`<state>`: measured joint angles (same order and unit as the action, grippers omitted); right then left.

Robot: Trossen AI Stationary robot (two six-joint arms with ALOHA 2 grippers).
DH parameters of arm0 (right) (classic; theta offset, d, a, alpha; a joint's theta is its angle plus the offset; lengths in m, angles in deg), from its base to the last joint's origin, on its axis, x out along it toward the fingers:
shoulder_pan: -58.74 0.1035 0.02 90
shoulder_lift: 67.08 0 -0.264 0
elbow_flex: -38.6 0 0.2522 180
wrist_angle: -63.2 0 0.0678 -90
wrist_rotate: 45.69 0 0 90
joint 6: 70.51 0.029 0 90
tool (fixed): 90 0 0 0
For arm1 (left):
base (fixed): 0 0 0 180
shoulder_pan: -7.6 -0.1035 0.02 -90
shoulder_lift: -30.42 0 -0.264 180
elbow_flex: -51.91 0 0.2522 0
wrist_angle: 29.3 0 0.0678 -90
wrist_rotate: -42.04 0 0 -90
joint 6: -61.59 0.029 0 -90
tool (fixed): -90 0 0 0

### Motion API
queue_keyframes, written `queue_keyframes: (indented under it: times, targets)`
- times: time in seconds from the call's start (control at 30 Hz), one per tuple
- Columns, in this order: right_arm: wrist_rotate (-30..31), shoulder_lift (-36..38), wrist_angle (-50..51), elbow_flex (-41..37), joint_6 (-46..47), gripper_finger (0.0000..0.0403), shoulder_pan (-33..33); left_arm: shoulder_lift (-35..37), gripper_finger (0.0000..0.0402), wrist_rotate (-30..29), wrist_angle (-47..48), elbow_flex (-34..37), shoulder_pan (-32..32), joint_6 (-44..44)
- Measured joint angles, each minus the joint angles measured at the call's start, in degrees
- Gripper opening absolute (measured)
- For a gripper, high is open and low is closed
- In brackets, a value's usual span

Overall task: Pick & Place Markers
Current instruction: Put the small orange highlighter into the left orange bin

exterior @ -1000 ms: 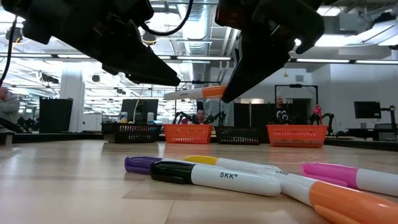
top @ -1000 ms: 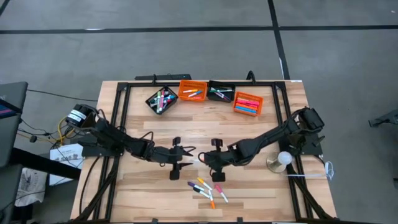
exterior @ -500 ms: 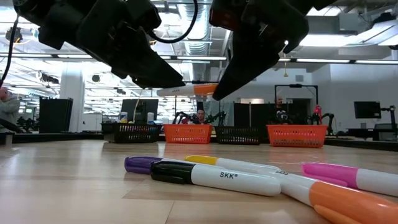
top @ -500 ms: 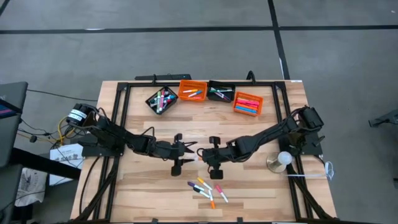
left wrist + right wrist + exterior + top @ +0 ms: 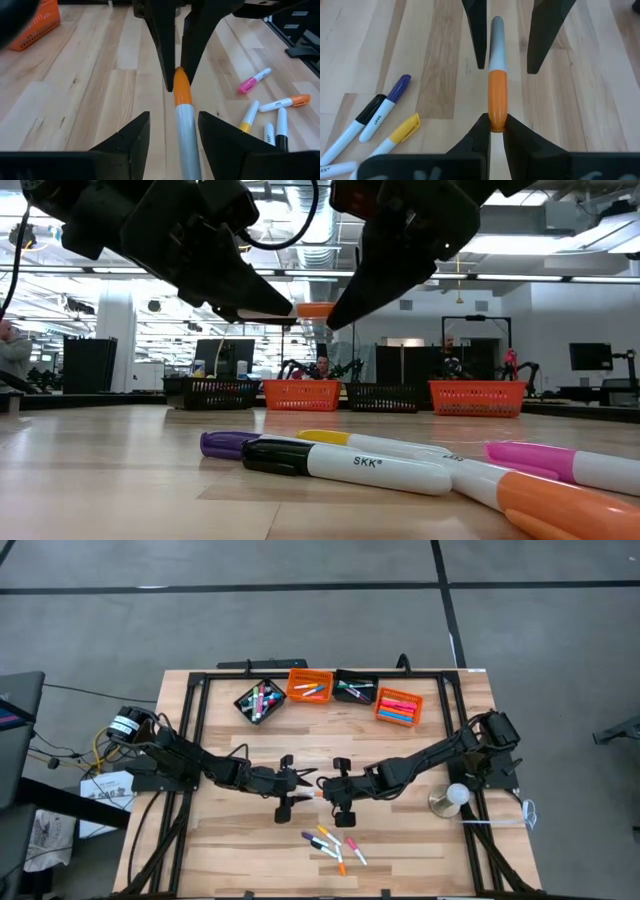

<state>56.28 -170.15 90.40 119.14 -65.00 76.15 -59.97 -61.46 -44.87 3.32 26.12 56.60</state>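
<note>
Both end effectors meet over the middle of the desk (image 5: 220,840), tip to tip, with one orange-capped marker (image 5: 300,310) held in the air between them. The right end effector (image 5: 497,131) is clamped on the orange cap, its two fingers pinched tight against it. The left end effector (image 5: 172,131) has its fingers spread on either side of the marker's white barrel; in the left wrist view there is a gap on each side, so it seems to sit around the barrel without pressing it, though the low view is too crowded to confirm that.

The marker lies roughly level, well above the wood, with its cap toward the right arm and its barrel toward the left arm.

Just nearer than the two arms, a small loose group of markers (image 5: 335,845) lies flat on the desk: one with a purple cap (image 5: 230,444), one with a black cap (image 5: 345,465), one with a yellow cap (image 5: 402,127), a pink one (image 5: 565,463) and an orange one (image 5: 560,505), lying close together, some touching.

Along the far edge stand four small bins in a row, each holding markers: a black bin (image 5: 243,698) at the left, tilted, then an orange bin (image 5: 309,676), another black bin (image 5: 355,677), and a second orange bin (image 5: 399,694) at the right.
</note>
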Motion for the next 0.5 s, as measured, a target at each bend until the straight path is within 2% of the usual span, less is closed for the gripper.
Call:
queue_keyframes:
  times: [0.3,0.5]
  targets:
    - [0.0,0.0,-0.7,0.0,-0.3,0.0036,0.0,0.0,0.0167,-0.4,0.4,0.0,0.0,-0.1]
    - [0.2,0.0,-0.6,0.0,-1.0,0.0028,0.0,0.0,0.0130,1.0,0.4,0.0,-0.8,-0.4]
